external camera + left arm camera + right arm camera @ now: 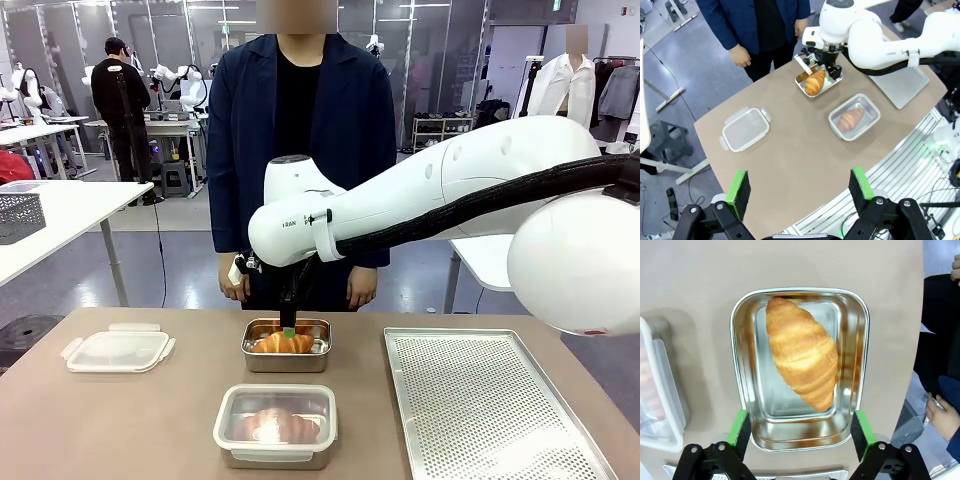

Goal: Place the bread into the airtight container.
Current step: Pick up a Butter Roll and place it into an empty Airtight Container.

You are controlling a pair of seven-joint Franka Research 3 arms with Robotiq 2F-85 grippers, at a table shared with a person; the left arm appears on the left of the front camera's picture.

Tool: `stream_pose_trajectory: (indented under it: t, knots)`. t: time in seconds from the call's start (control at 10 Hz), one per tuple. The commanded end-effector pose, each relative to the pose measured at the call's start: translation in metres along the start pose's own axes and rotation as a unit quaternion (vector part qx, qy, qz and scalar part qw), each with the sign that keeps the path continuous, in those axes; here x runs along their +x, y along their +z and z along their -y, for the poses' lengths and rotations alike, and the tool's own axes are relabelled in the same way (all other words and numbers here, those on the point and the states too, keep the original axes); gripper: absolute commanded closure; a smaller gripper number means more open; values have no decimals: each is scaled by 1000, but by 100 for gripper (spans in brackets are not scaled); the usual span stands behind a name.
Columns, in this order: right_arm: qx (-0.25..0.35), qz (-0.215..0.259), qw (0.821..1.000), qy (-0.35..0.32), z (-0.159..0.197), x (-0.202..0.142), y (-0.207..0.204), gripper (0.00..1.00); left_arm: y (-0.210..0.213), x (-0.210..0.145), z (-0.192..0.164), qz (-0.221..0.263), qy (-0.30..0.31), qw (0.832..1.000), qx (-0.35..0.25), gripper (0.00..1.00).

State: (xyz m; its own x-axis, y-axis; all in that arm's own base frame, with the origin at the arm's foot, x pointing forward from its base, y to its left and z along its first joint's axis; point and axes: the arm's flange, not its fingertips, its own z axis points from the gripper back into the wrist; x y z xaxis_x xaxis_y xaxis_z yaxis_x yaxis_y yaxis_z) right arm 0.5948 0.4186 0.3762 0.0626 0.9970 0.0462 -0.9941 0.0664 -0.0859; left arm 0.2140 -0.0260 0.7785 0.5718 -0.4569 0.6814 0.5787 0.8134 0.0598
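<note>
The bread, a golden croissant, lies diagonally inside an open steel container at the table's far middle. My right gripper hangs straight above it, open, with its green pads spread to the container's width and nothing between them. The croissant rests free on the steel floor. My left gripper is open and high above the near edge of the table, far from the bread.
A lidded container holding another croissant sits at the front middle. A clear clip lid lies at the left. A perforated metal tray covers the right. The person's hands hang at the far edge.
</note>
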Motion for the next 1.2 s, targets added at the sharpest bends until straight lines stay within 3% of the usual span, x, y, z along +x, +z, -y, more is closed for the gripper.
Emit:
stream_pose_trajectory:
  t: [0.0, 0.7, 0.8, 1.1]
  knots:
    - [-2, -2, 1000, 2, 0, 1, 1, 0, 1, 0, -1, -1, -7, 1000, -3, 0]
    - [0, 0, 1000, 0, 0, 0, 0, 0, 1, 0, -1, -1, -7, 1000, -3, 0]
    - [-1, 48, 999, -10, -9, -18, 39, 0, 1, 0, -1, -1, -7, 1000, -3, 0]
    - [-24, 98, 989, -109, -58, -122, 138, 0, 1, 0, -1, -1, -7, 1000, -3, 0]
